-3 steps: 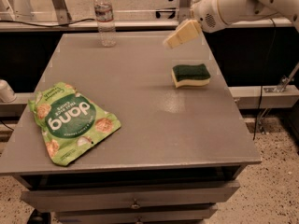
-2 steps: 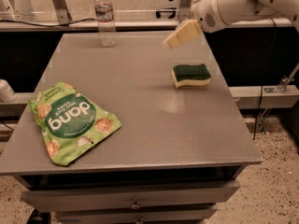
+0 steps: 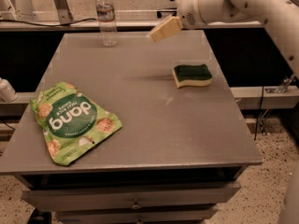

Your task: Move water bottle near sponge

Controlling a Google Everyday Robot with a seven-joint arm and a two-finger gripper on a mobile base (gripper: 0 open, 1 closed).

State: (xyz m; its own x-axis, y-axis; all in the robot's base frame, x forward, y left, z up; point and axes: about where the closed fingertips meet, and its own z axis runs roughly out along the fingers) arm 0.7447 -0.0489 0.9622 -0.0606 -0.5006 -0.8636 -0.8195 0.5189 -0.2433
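Note:
The water bottle (image 3: 106,17) stands upright at the far left edge of the grey table (image 3: 140,125); it is clear with a white cap and a banded label. The sponge (image 3: 192,75), dark green over pale yellow, lies flat at the table's right side. My gripper (image 3: 164,29) hangs above the far middle of the table, pointing left, to the right of the bottle and apart from it, and up-left of the sponge. It holds nothing that I can see.
A large green "dang" snack bag (image 3: 70,121) lies at the near left of the table. My white arm (image 3: 243,1) comes in from the upper right. A drawer front runs under the table's near edge. A white object (image 3: 5,90) sits off the left side.
My gripper has moved left along the table's far edge, closer to the water bottle. The bottle, sponge and bag have not moved.

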